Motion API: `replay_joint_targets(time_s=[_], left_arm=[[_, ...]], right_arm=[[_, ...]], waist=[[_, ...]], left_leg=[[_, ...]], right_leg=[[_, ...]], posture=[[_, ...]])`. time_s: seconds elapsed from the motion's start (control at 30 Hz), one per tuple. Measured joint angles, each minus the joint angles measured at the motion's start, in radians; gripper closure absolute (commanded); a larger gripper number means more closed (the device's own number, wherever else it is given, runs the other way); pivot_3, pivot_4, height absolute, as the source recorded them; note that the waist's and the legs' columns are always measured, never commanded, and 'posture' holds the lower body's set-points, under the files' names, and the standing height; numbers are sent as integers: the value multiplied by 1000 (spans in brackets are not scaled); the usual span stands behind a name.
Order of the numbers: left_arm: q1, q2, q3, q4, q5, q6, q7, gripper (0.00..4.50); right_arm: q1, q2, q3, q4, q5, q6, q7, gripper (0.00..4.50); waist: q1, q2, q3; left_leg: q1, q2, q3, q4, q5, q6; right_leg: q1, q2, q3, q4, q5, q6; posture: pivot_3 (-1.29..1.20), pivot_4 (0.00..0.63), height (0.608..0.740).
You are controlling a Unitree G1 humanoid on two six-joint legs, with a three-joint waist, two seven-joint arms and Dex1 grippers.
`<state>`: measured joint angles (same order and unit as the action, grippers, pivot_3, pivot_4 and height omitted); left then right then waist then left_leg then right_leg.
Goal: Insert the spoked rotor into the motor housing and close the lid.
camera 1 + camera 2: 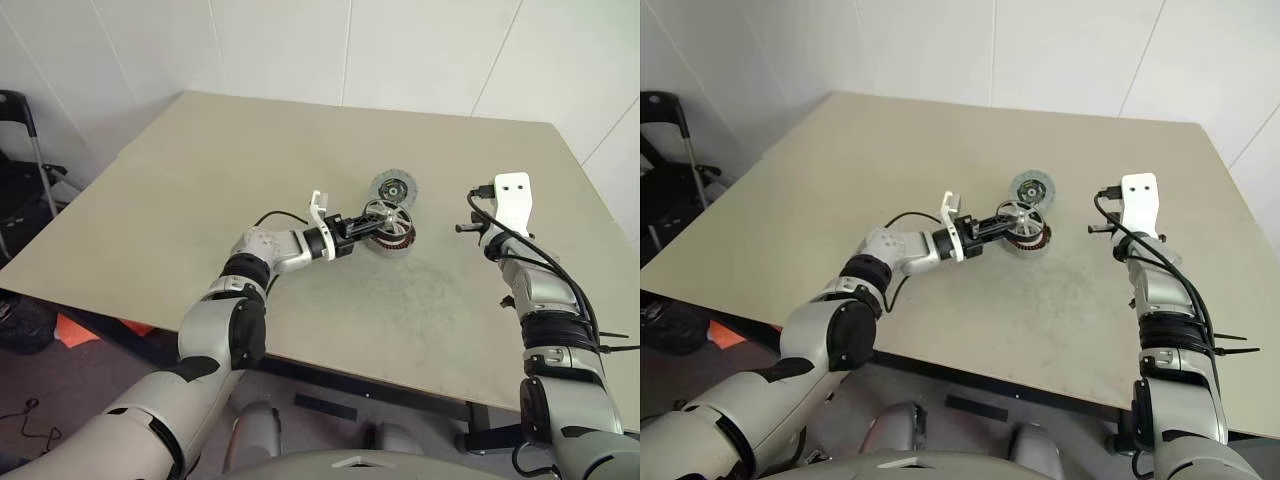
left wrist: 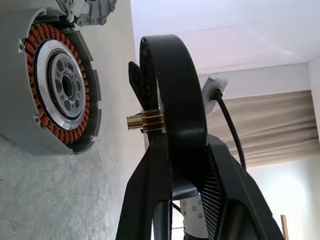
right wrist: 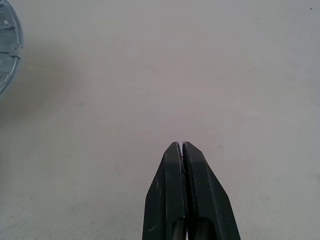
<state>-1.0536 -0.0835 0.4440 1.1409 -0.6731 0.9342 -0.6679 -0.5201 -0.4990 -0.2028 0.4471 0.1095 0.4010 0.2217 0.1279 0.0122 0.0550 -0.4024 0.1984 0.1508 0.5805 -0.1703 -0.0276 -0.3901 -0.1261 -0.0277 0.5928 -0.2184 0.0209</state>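
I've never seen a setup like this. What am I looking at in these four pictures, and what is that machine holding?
It is a humanoid robot with two arms, each ending in a two-fingered claw. The two wide pictures come from cameras in its head, looking down over a beige table. The other two come from cameras on its wrists, looking along the fingers.

On the table sits the motor housing, a round metal cup with copper windings, and beyond it, touching or nearly so, the lid, a flat grey disc. The left claw grips the spoked rotor, a small wheel, beside or just over the housing. The right claw is shut and empty.
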Motion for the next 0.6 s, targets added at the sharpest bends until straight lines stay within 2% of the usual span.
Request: replay_joint_targets(time_s=[0.3, 0.6], left_arm=[[-52, -27, 44, 127, 30, -169, 73, 4099], [-62, -46, 73, 155, 54, -229, 128, 4099]], right_arm=[[30, -3, -3, -51, 0, 20, 0, 4500], [37, -2, -5, -84, 0, 33, 0, 4500]], waist=[[0, 0, 0], [3, 0, 0]], left_leg=[[0, 0, 0, 0, 0, 0], [0, 0, 0, 1, 0, 1]], right_leg=[[0, 0, 0, 1, 0, 0], [0, 0, 0, 2, 0, 0]], posture=[[0, 0, 740], [0, 0, 740]])
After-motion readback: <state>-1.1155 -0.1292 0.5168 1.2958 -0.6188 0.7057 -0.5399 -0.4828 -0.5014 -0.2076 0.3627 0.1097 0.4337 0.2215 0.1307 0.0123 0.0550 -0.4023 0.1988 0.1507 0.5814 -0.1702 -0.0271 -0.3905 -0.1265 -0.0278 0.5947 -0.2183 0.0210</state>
